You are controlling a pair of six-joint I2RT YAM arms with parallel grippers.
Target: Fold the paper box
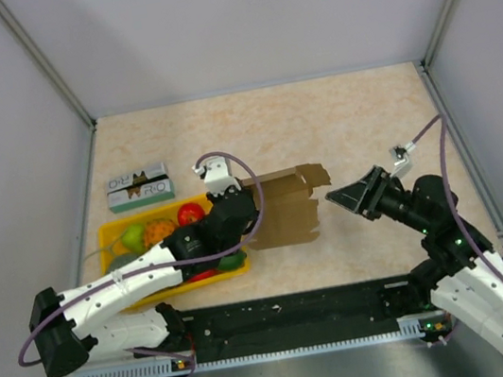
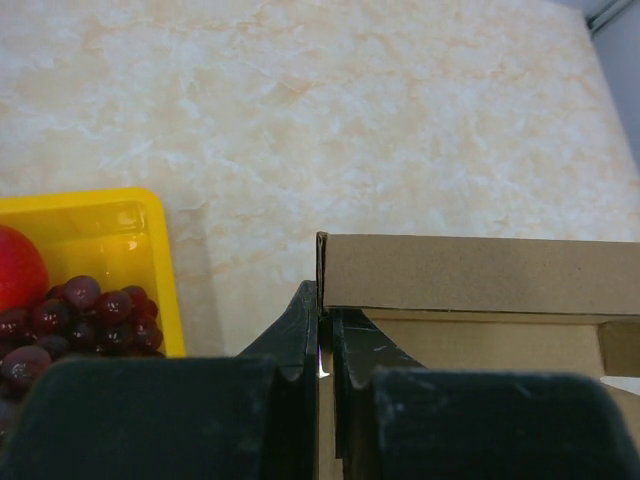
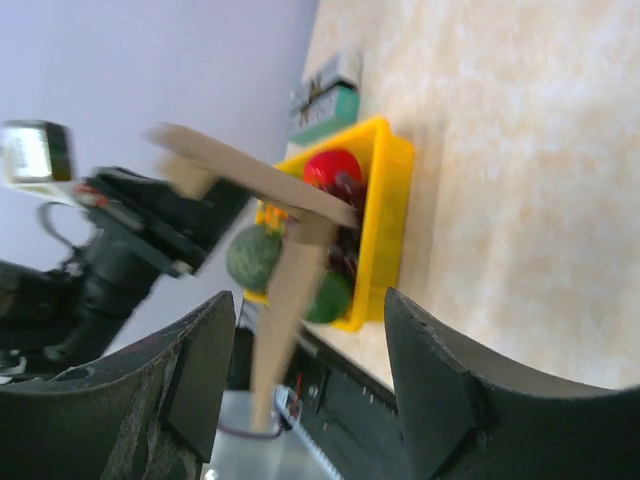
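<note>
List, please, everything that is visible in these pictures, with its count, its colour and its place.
paper box: one, brown, partly folded, middle of the table, right of the tray.
tray: one, yellow, near left part of the table.
fruit: several pieces, red, orange and green, inside the tray.
grapes: one bunch, dark purple, inside the tray.
cartons: two, green and white, behind the tray.
table: one, beige with a marble pattern.
left gripper: one, black, shut on a wall of the paper box.
right gripper: one, black, open and empty, just right of the paper box.
</note>
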